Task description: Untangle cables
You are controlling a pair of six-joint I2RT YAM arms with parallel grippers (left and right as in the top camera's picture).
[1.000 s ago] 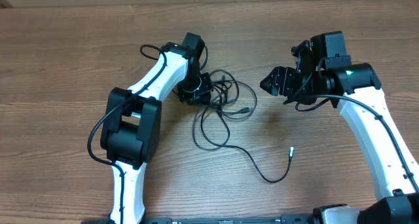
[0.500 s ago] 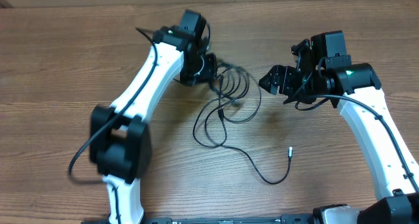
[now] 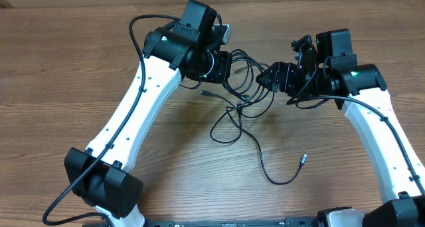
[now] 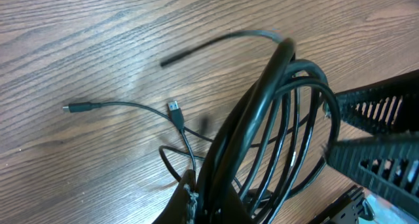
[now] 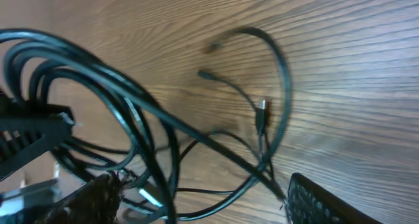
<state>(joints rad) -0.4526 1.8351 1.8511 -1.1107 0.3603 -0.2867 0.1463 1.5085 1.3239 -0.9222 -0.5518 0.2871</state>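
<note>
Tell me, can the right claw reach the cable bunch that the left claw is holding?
Probably yes. The right gripper is open and sits right beside the cables, which the left gripper holds pinched at their other side. Nothing seems to stand between them.

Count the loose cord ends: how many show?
4, maybe more hidden in the bundle: a lone tip at lower right overhead, a thin tip and a flat plug lying beside the bundle, a blurred end jutting out.

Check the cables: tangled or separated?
Tangled. Several loops of the cables cross in one clump at the left gripper, shut on them; one plug end trails loose.
</note>
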